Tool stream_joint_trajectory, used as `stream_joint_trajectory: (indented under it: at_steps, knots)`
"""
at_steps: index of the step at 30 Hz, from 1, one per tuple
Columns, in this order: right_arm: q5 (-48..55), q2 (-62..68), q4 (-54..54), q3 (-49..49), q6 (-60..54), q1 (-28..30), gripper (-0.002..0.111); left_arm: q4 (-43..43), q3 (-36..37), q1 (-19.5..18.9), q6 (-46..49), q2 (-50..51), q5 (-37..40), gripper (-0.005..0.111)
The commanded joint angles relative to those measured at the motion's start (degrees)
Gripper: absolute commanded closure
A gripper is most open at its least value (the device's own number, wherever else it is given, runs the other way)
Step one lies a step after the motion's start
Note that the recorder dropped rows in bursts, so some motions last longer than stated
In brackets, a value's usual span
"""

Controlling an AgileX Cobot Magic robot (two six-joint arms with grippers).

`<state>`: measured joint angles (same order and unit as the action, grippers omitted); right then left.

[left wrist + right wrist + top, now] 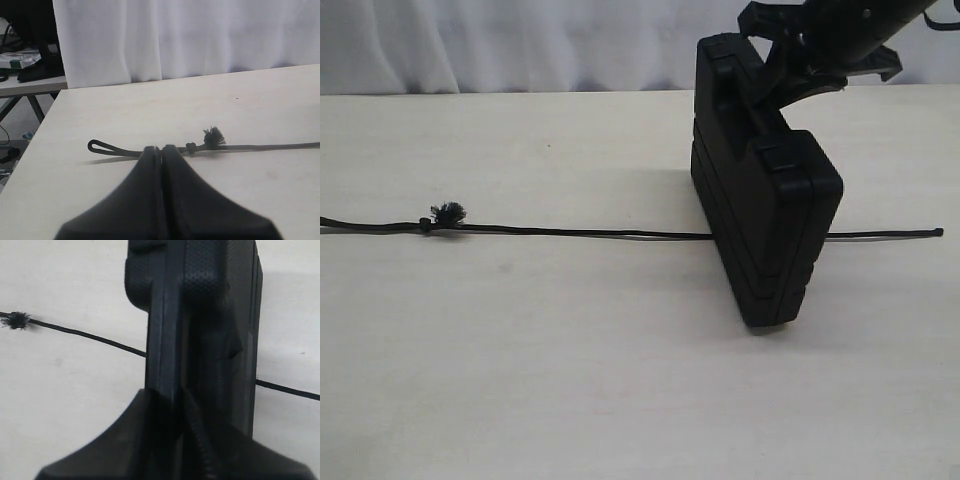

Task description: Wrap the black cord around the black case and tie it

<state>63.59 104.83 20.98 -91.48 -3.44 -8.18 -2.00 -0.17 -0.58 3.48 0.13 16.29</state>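
Note:
The black case [765, 220] stands on edge on the pale table [620, 380]. My right gripper [775, 85] comes from behind and is shut on its upper edge; the right wrist view shows the case [200, 315] clamped in the right gripper [175, 400]. The black cord [580, 232] lies straight across the table, passes under or behind the case, and ends at the right [938, 232]. Its knot and frayed tuft [447, 212] lie far left. My left gripper [162, 148], outside the exterior view, is shut on nothing, well above the table.
A white curtain [520, 45] hangs behind the table's far edge. In the left wrist view the table's side edge [50, 107] is near the cord's loop; beyond it stands another table with clutter [25, 60].

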Motion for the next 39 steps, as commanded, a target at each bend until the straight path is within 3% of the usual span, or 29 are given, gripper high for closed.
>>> stream_joint_trajectory:
  at_steps: [1,25,27,32,35,39]
  knots:
    - [1.32,4.49,-12.72,2.51,-1.92,0.99,0.104,-0.17,0.17,0.36,0.14,-0.13,-0.68,0.107]
    - [-0.14,4.49,-13.05,2.51,-1.92,0.99,0.104,1.69,0.17,0.36,2.38,-0.13,-1.10,0.107]
    - [-0.14,4.49,-13.05,2.51,-1.92,0.99,0.104,2.72,0.17,0.36,2.34,-0.13,-6.16,0.107]
    - [-0.14,4.49,-13.05,2.51,-1.92,0.99,0.104,-17.89,0.17,0.36,-3.92,-0.13,-21.62,0.107]
    - [-0.14,4.49,-13.05,2.51,-1.92,0.99,0.104,-19.90,0.17,0.36,-5.78,-0.13,-30.54,0.107]
    - [0.20,4.49,-13.05,2.51,-1.92,0.99,0.104,-19.69,0.17,0.36,-18.49,-0.13,-38.68,0.107]
